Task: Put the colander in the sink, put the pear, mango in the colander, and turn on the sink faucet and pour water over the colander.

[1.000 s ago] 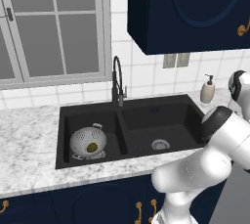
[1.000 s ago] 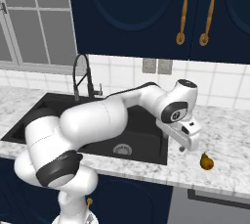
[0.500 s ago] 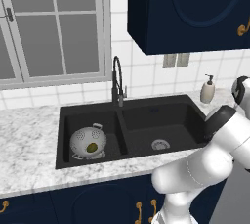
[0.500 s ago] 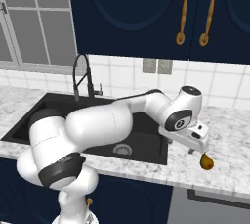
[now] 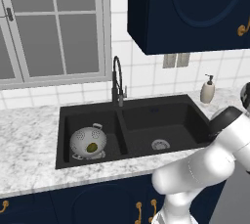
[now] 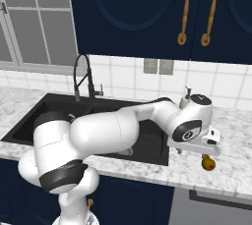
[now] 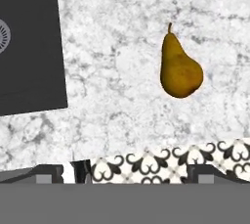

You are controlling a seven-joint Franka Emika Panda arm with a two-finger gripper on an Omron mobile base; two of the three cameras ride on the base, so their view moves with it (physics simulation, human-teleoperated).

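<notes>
The silver-grey colander point(image 5: 88, 141) stands in the left basin of the black sink point(image 5: 168, 115) with the greenish mango point(image 5: 91, 146) inside it. The brown pear point(image 7: 179, 69) lies on the marble counter right of the sink, near the counter's front edge; it also shows as the pear point(image 6: 208, 163). My gripper point(image 6: 204, 149) hangs just above the pear, a little to the sink side of it. In the hand view the gripper point(image 7: 126, 174) is open, its tips wide apart and nothing between them. The black gooseneck faucet point(image 5: 117, 78) rises behind the divider between the basins.
A white soap dispenser point(image 5: 208, 90) stands at the back of the counter right of the sink. The sink's right corner point(image 7: 29, 47) lies close to the pear. The counter's front edge and patterned floor point(image 7: 161, 162) are just past the pear.
The arm has swung further right and lowered, bringing the hand from the sink's right rim to just above the pear. The colander, mango and pear have not moved.
</notes>
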